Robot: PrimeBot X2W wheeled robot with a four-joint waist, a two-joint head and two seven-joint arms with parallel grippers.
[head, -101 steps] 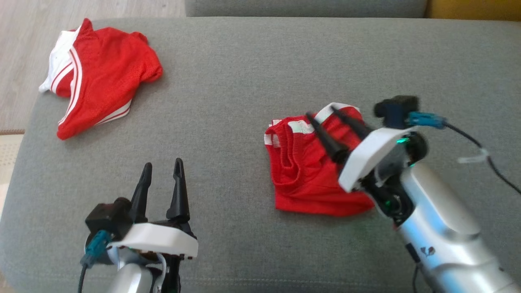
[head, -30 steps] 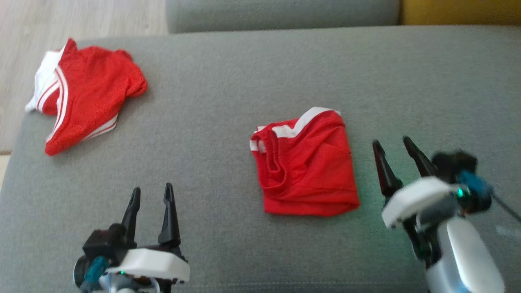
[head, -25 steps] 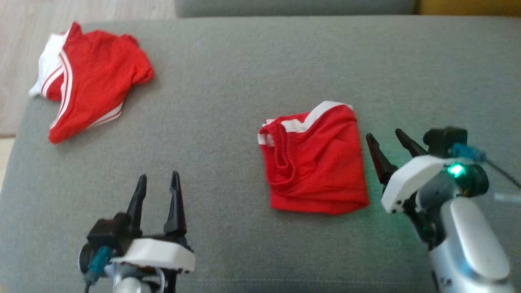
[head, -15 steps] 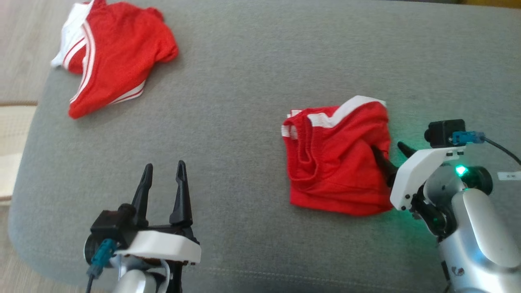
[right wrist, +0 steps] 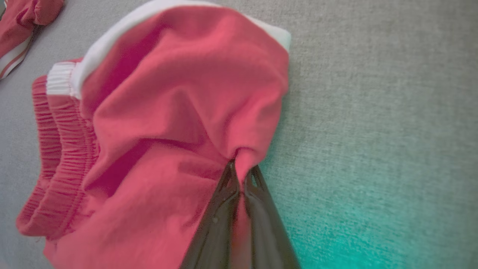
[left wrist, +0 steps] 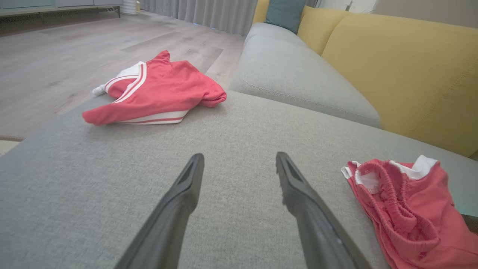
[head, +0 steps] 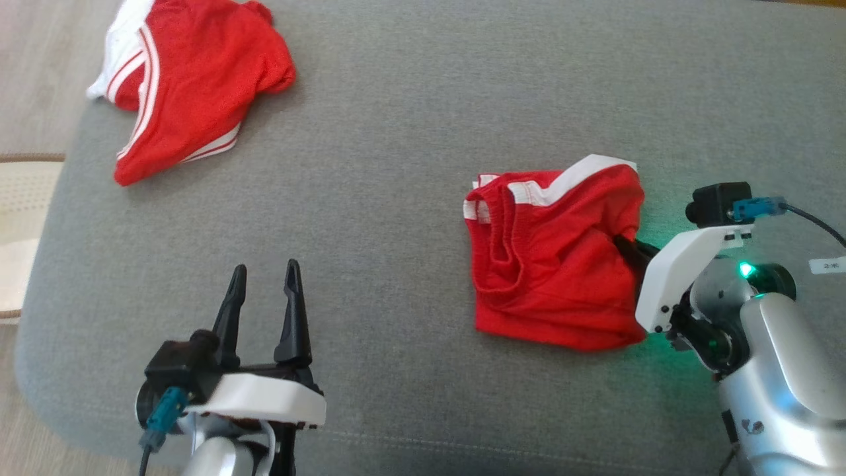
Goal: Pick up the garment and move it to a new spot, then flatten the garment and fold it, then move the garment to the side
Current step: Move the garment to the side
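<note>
A folded red garment (head: 548, 264) with white trim and an elastic waistband lies right of centre on the grey cushion (head: 396, 165). My right gripper (head: 628, 248) is shut on its right edge, and a fold of red cloth (right wrist: 168, 112) is pinched between the dark fingertips (right wrist: 227, 179). The cloth bunches up at the pinch. Near the cushion's front left, my left gripper (head: 264, 277) stands open with nothing between its fingers (left wrist: 186, 186). The same garment (left wrist: 407, 216) lies to its right in the left wrist view.
A second red garment (head: 185, 73) with white stripes lies crumpled at the cushion's far left corner (left wrist: 160, 91). Beyond the left edge are wood floor (head: 33, 53) and a pale rug (head: 20, 218). A yellow backrest (left wrist: 403, 67) rises behind the seat.
My right gripper has moved in from the right to the folded garment's edge and shut on the cloth. The head camera has shifted. The left gripper stays open in place.
</note>
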